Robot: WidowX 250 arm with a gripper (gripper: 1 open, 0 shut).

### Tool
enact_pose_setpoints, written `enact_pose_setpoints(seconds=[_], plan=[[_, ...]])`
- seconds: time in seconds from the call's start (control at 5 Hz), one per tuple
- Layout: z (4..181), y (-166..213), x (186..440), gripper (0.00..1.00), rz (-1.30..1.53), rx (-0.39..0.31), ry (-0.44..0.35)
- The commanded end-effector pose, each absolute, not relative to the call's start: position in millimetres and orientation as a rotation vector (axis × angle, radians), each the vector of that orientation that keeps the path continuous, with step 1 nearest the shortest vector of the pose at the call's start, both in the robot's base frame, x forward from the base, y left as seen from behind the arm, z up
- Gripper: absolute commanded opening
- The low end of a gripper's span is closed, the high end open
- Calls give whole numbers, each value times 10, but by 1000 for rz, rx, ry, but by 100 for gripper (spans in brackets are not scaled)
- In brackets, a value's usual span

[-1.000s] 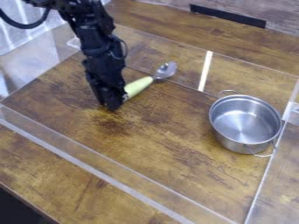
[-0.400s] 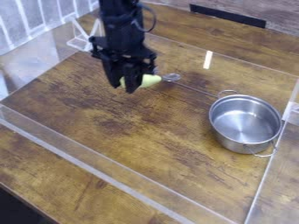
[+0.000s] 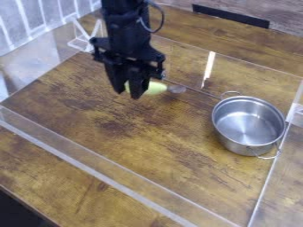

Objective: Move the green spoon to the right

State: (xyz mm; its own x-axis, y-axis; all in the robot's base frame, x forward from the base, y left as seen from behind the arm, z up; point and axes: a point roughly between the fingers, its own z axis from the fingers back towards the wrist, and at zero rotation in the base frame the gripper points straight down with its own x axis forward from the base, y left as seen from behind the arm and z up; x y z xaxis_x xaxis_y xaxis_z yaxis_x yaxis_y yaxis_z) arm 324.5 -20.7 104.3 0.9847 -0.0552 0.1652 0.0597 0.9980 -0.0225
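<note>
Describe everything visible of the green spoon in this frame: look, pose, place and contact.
Only part of the green spoon shows: a pale yellow-green handle, plastic by its look, and a small silvery tip toward the steel pot. The rest is hidden behind the gripper, whose dark fingers are shut on it. It appears lifted clear of the wooden table, roughly level or slightly tilted, near the middle of the enclosure, left of the pot and apart from it.

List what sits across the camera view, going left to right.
tool shut on the green spoon → upright clear panel edge → steel pot
</note>
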Motion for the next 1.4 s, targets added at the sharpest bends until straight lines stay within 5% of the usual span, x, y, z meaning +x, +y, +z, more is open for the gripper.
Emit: enact_pose_setpoints(seconds=[0.0, 0.8, 1.2], plan=[[1160, -414, 3262, 0, -74, -41, -240], [424, -802, 3262, 0, -93, -73, -185], [384, -649, 3344, 0, -59, -68, -186]])
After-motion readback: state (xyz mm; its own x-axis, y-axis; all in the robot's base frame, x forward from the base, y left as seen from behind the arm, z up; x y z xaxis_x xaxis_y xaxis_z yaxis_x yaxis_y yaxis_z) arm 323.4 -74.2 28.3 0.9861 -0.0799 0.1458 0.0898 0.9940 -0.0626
